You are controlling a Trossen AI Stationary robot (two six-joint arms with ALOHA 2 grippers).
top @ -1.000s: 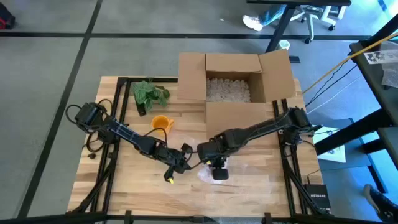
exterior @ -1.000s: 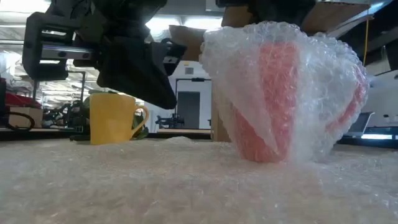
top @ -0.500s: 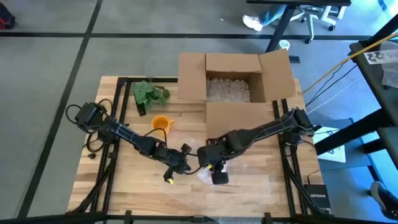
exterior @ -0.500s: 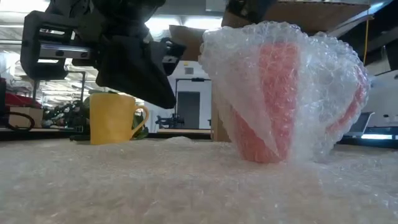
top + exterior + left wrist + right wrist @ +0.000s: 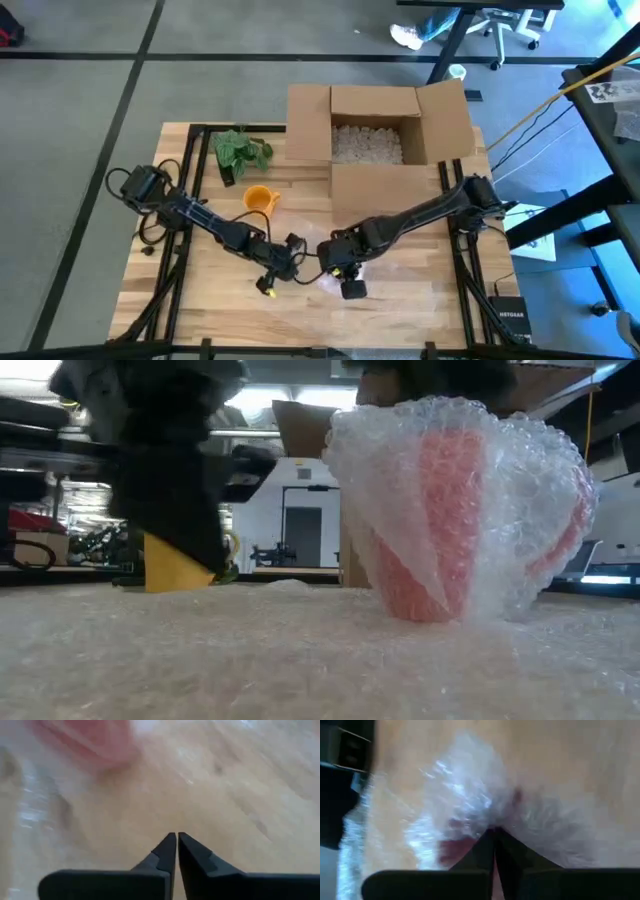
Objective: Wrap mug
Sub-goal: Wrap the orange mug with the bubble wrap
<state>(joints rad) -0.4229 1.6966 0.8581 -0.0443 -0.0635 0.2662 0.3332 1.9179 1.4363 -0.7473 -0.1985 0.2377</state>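
Right gripper (image 5: pixel 343 272) is parked right over the wrapped mug (image 5: pixel 455 510), and in its own wrist view the two fingers look pinched together with their tips buried in the bubble wrap (image 5: pixel 470 815), so my read is it's closed on a fold of wrap at the top of the mug, probably to keep the bundle from springing open. The mug itself is a reddish one standing upright near the front middle of the table (image 5: pixel 200 300), on a sheet of the same bubble wrap, and in the low view it's already covered all round with a loose flap down its left side. Left gripper (image 5: pixel 268 283) sits just to the left of the mug, low over the wood, fingers nearly touching with nothing between them, so it's closed and empty. It's apart from the mug, not touching it as far as I can tell. I'd guess it's there to tuck or press that loose flap, but that's only a guess. Further back on the left there's a yellow mug (image 5: pixel 259 198) and a small plant (image 5: pixel 240 152), both well clear of the action. An open cardboard box (image 5: pixel 375 125) with packing peanuts waits at the far side, presumably where the wrapped mug ends up. Wrapping looks mostly done to me.
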